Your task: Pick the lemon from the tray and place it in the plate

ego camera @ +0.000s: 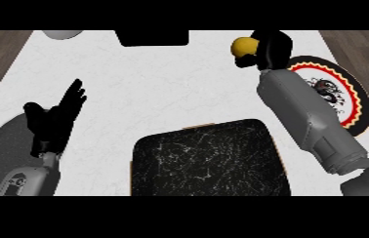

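The yellow lemon (pixel 244 46) is held in my right hand (pixel 268 49), whose fingers curl round it at the far right of the counter, above the counter top and just left of the plate's far edge. The plate (pixel 346 93), dark with a red and yellow patterned rim, lies at the right and is partly hidden by my right forearm. The black marbled tray (pixel 209 159) with a thin wooden edge sits at the near middle with nothing on it. My left hand (pixel 54 117) rests open at the left, fingers up.
A black object (pixel 153 37) sits at the far edge in the middle. A pale rounded object (pixel 61 34) shows at the far left. A grey round shape (pixel 10 134) lies at the left edge. Wooden floor shows beyond both counter corners.
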Controlling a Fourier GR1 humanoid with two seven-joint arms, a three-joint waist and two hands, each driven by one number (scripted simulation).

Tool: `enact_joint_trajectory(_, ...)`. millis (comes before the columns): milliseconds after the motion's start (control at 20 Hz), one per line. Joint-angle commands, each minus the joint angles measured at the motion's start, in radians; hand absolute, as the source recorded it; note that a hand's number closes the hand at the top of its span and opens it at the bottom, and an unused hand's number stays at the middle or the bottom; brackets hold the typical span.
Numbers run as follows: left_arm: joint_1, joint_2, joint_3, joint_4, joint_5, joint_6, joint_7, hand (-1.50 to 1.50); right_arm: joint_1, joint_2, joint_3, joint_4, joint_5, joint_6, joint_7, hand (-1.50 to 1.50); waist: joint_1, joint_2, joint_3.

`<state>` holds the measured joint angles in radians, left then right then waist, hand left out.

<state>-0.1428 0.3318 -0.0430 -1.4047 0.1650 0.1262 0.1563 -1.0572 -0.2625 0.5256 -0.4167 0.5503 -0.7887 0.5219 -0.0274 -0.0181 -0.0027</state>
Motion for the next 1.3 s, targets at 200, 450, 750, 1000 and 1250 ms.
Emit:
enact_joint_trajectory(200, 0.037, 0.017, 0.023, -0.013, 0.002, -0.033, -0.015, 0.0, 0.112, -0.11, -0.055, -0.194, 0.028, -0.075, 0.196, 1.5, -0.005, 0.003, 0.002)
enact_joint_trajectory(450, -0.047, -0.03, 0.01, 0.024, -0.03, 0.002, 0.009, 0.0, 0.216, -0.219, -0.099, -0.27, 0.061, -0.054, 0.233, 1.5, 0.005, 0.012, 0.002)
enact_joint_trajectory(750, -0.001, -0.021, 0.03, -0.007, -0.033, -0.037, -0.012, 0.0, 0.392, -0.317, -0.223, -0.318, -0.033, -0.025, 0.029, 1.5, 0.025, 0.017, 0.003)
enact_joint_trajectory(1000, -0.024, -0.045, 0.015, 0.006, -0.029, -0.046, -0.016, 0.0, 0.439, -0.35, -0.248, -0.213, -0.125, 0.148, -0.124, 1.5, 0.033, 0.023, 0.004)
enact_joint_trajectory(1250, -0.025, -0.062, 0.007, 0.018, -0.063, -0.028, -0.024, 0.0, 0.457, -0.317, -0.415, -0.151, -0.309, 0.23, -0.32, -1.5, 0.039, 0.025, 0.005)
